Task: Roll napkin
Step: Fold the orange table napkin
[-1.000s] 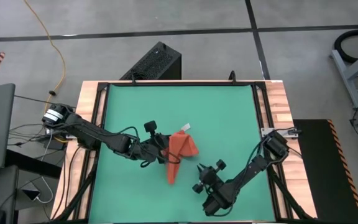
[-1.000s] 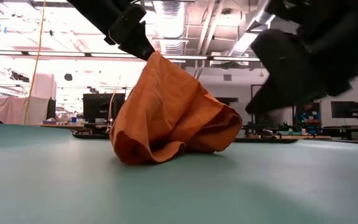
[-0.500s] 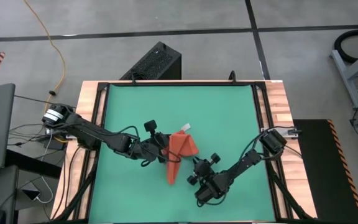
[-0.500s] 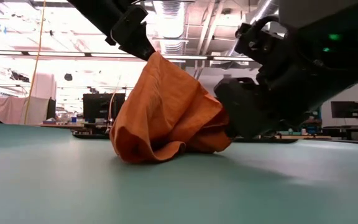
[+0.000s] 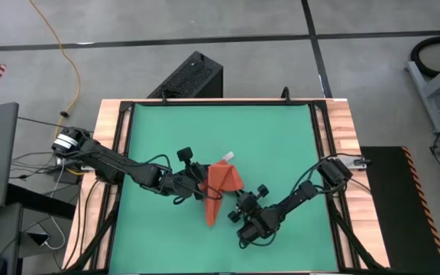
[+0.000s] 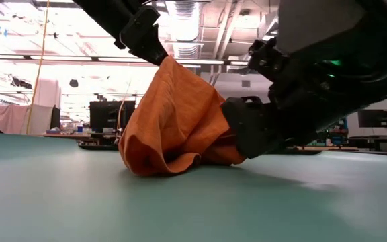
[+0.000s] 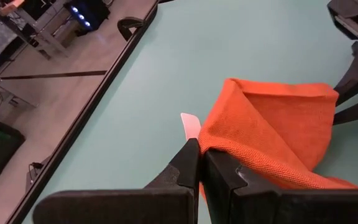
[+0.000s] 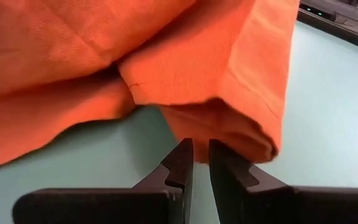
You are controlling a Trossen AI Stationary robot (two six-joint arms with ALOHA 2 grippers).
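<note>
Orange-red cloth fills the middle of the low view: the napkin (image 6: pixel 180 124) is bunched in a soft, wrinkled heap on the green table mat (image 6: pixel 79 202). Its right side is hidden behind the big dark body of the right arm, so that edge cannot be seen there.

In the high view the napkin (image 5: pixel 220 187) sits near the middle of the mat, with a long strip hanging toward the lower part of the frame. A small white tag (image 5: pixel 227 156) pokes out at its top edge. A black box (image 5: pixel 189 76) stands on the grey floor above the table, and a yellow cable (image 5: pixel 63 53) curls at the upper left.

The left gripper (image 7: pixel 199 163) has its fingers pressed together on a corner of the napkin (image 7: pixel 272 130), lifting it into a peak. The right gripper (image 8: pixel 201 158) rests low on the mat just under the cloth's folded hem. Its fingers sit close together with a thin gap, and they seem to pinch nothing, though the tips are hard to make out.
</note>
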